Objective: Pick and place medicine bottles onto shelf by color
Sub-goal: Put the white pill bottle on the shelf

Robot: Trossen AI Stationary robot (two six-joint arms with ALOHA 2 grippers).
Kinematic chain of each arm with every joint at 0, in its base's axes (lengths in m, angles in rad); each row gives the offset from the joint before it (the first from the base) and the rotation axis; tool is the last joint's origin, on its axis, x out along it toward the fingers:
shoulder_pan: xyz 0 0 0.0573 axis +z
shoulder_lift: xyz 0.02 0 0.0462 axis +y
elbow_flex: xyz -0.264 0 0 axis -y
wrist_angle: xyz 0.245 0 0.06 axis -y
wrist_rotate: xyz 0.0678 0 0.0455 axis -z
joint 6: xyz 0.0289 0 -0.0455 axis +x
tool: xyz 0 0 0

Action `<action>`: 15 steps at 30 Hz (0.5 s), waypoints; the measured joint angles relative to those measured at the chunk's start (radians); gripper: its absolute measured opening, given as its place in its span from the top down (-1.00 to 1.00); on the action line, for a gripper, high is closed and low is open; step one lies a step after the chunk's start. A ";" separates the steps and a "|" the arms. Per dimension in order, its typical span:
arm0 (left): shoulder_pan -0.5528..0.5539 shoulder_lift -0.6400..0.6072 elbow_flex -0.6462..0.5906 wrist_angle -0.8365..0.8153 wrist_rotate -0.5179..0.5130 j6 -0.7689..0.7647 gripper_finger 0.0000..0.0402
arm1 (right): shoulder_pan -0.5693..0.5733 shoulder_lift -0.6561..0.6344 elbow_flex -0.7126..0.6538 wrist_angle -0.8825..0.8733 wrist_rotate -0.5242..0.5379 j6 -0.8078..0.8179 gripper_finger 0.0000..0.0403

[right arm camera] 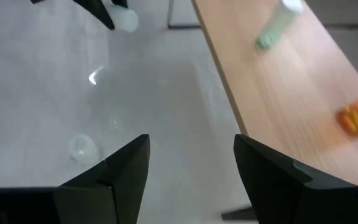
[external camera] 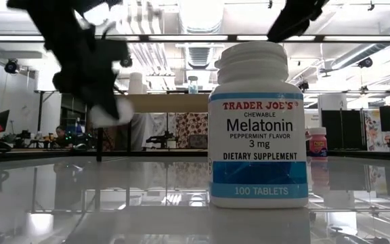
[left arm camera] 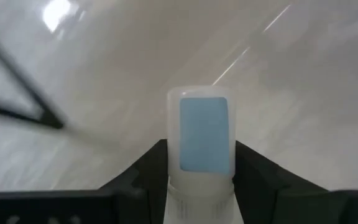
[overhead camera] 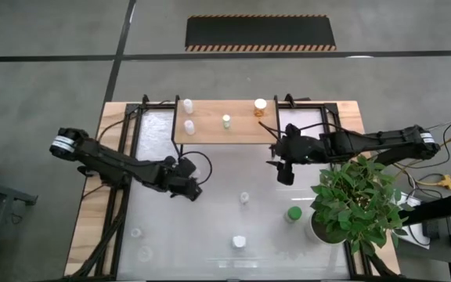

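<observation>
My left gripper (overhead camera: 186,182) hangs over the table's middle left, shut on a small white bottle with a blue label (left arm camera: 202,132). The low view shows this bottle (external camera: 107,112) above the tabletop. My right gripper (overhead camera: 284,172) is open and holds nothing. It hovers over the table just near of the shelf's (overhead camera: 210,133) right end, and its wrist view (right arm camera: 191,146) shows the tabletop below it. On the shelf stand two white bottles (overhead camera: 188,116), a pale green one (overhead camera: 226,121) and an orange one (overhead camera: 260,107). My left gripper pinches the white bottle's body between its two fingers (left arm camera: 145,168), one on each side wall (left arm camera: 174,146) beside the blue label. The ribbed cap end (left arm camera: 197,199) lies back toward the wrist and the base points away along the fingers. The bottle is lifted clear of the table.
Standing on the table are a Melatonin bottle (external camera: 258,125), a green-capped bottle (overhead camera: 294,213), a pink-red one with a white cap (overhead camera: 239,242), a small clear one (overhead camera: 244,198) and two clear ones (overhead camera: 139,241) at the near left. A potted plant (overhead camera: 355,200) fills the near right.
</observation>
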 joint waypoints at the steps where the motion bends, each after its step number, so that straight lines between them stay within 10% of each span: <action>1: -0.017 -0.012 0.014 0.032 -0.017 0.023 0.40 | 0.010 0.000 0.000 0.014 0.000 -0.011 -0.12; 15: -0.163 -0.026 0.017 0.804 -0.143 0.510 0.36 | 0.186 0.001 -0.113 0.500 -0.071 -0.229 -0.12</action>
